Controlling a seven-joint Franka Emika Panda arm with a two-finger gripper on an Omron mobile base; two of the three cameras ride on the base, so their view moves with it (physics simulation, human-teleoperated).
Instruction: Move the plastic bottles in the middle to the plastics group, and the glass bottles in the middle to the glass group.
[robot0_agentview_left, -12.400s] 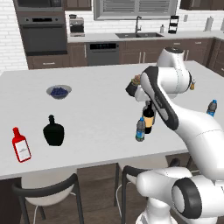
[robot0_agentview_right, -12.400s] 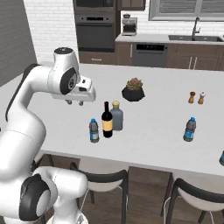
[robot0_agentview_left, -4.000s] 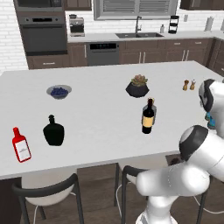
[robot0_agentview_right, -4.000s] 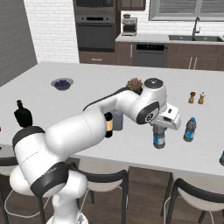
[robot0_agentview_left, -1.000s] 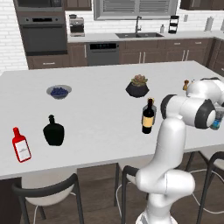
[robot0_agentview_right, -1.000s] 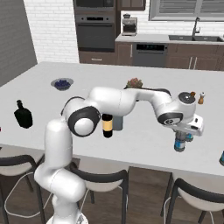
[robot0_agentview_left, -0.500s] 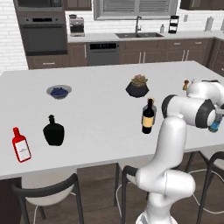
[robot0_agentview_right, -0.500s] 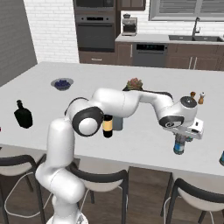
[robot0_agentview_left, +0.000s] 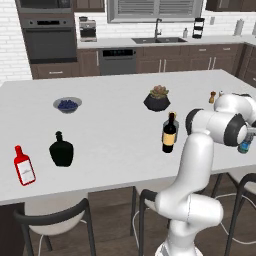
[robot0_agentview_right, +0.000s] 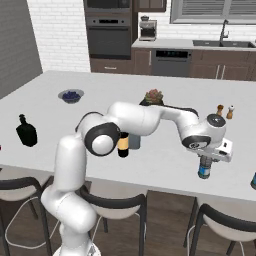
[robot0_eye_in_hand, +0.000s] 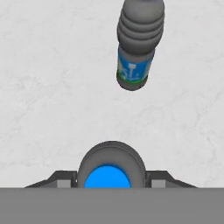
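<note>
A: What lay under the claw (robot0_agentview_right: 206, 161)?
B: The white counter (robot0_agentview_right: 165, 150). The claw hung over its near edge, pinching the held water bottle (robot0_agentview_right: 204, 167) just under the blue cap (robot0_eye_in_hand: 107, 176).

A: Which way did that bottle point?
B: Its long axis ran up and down, cap toward the claw, base toward the counter. Whether the base touched the surface could not be told.

A: And the other bottles?
B: Well off to the claw's left stood the wine bottle (robot0_agentview_left: 169, 133), upright, neck up, with the grey bottle (robot0_agentview_right: 134, 141) just beside it, mostly hidden by the arm. The black flask (robot0_agentview_left: 61, 149) and the red bottle (robot0_agentview_left: 23, 166) stood much farther left.

A: The twin?
B: The second water bottle (robot0_eye_in_hand: 137, 46) stood near the claw, beyond the held one, apart from it.
</note>
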